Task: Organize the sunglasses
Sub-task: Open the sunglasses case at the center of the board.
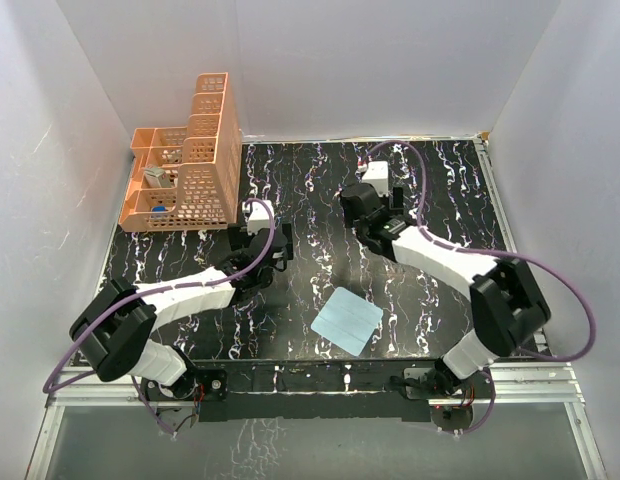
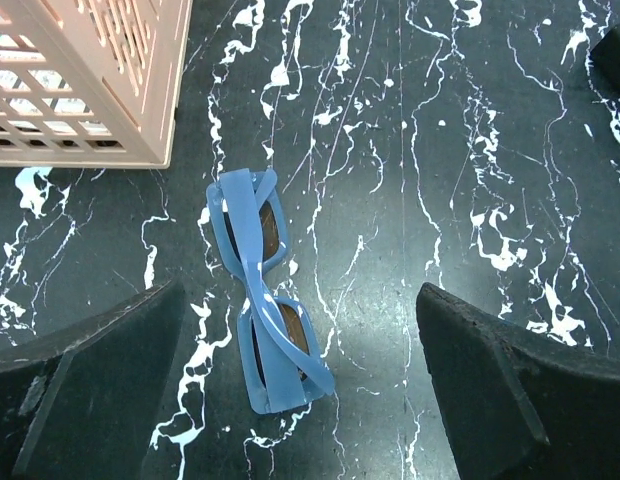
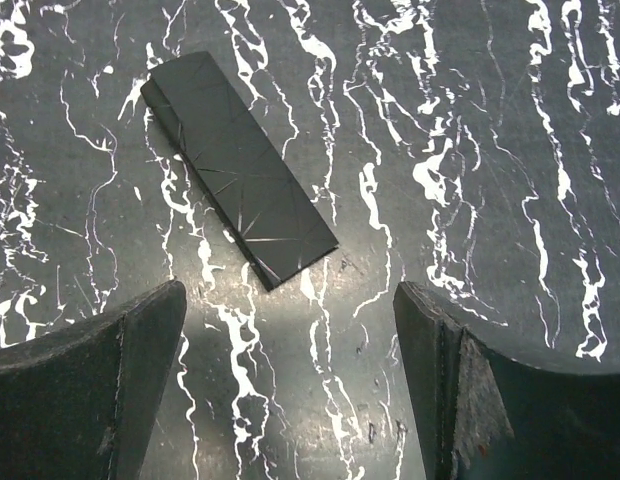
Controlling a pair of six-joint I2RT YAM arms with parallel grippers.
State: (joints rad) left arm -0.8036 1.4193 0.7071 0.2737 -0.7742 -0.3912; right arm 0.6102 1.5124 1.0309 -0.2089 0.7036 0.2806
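Pre-grasp, I judge | slim folded blue plastic sunglasses (image 2: pixel 260 290) just beside peach lattice basket (image 2: pixel 90 80) | my left gripper (image 2: pixel 305 385) released above them; right gripper (image 3: pixel 290 390) released, empty | next: lower, pinch bridge.

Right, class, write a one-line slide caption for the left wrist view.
Left gripper, fingers open, hovers above folded blue sunglasses beside the orange basket.

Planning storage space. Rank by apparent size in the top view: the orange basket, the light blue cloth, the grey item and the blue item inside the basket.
1. orange basket, largest by far.
2. light blue cloth.
3. grey item and blue item: both tiny, partly hidden by basket walls; not rankable.
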